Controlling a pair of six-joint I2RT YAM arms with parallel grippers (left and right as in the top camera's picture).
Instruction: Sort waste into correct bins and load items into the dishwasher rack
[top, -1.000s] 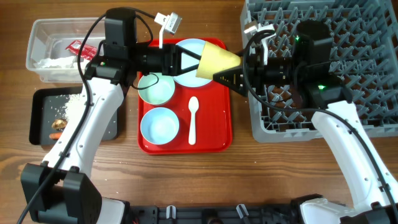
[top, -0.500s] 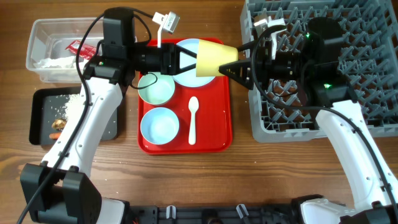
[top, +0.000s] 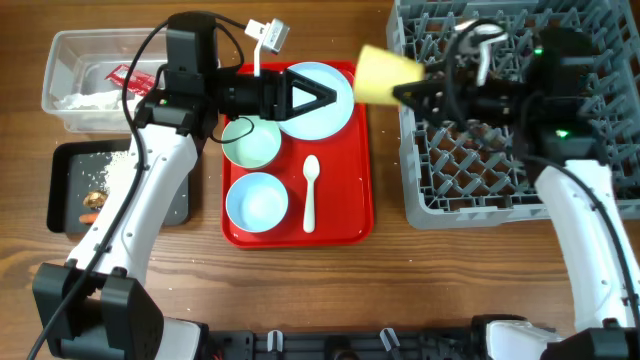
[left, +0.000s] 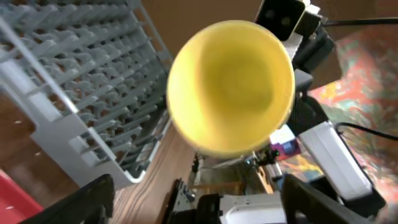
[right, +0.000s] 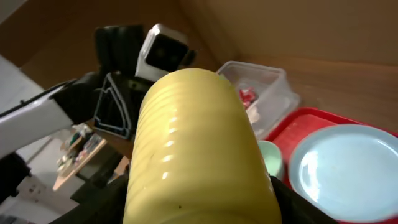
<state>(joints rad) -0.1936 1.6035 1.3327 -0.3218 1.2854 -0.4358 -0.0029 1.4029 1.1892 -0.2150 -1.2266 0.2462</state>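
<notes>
Yellow cup (top: 381, 70) in right end effector (top: 406, 93), at rack (top: 500, 165) edge

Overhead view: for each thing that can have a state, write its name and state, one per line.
yellow cup, on its side, held in the air
right fingers, shut on the yellow cup
left fingers, open, holding nothing
plate, flat on the red tray
two bowls, upright on the red tray
spoon, lying on the red tray

Overhead bright, even; shadows soft. Motion blur on yellow cup (top: 385, 72) toward 1 o'clock. Wrist views dimmer, backgrounds defocused.
</notes>
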